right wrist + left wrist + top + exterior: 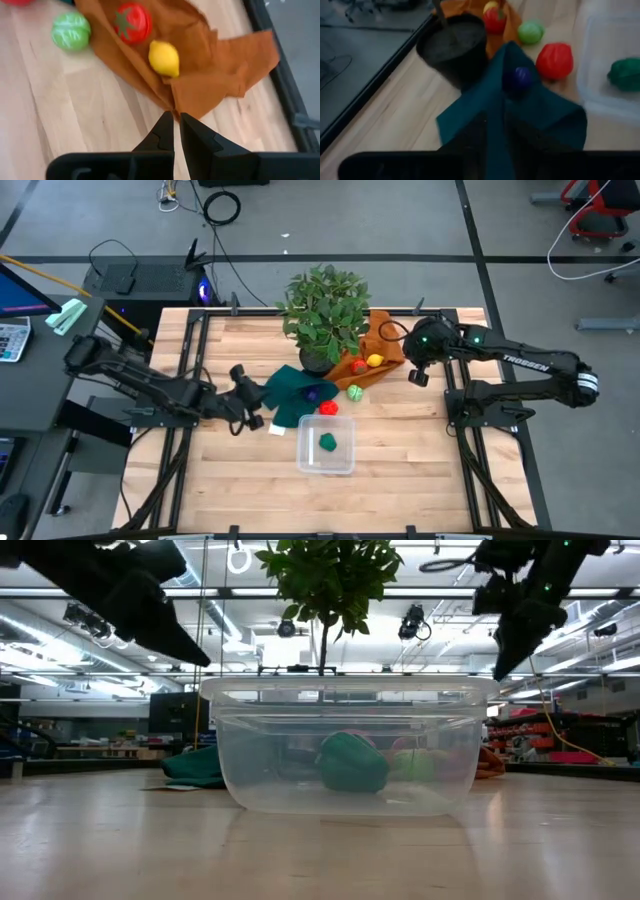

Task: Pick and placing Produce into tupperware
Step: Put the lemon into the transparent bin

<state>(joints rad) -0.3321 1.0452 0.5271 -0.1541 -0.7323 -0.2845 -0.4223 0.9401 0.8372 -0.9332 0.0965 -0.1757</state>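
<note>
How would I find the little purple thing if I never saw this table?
Find the big leafy potted plant at the table's back edge. Just in front of its pot lies a dark green cloth, and the purple piece sits on that cloth. The other loose produce nearby is red, light green or yellow; only this one is purple and on the green cloth.

A clear tupperware sits near the middle of the table with a green vegetable inside. Just beyond it lie a red pepper and a green cloth, where the left gripper hovers. A potted plant stands farther back, the right gripper to its right.
</note>
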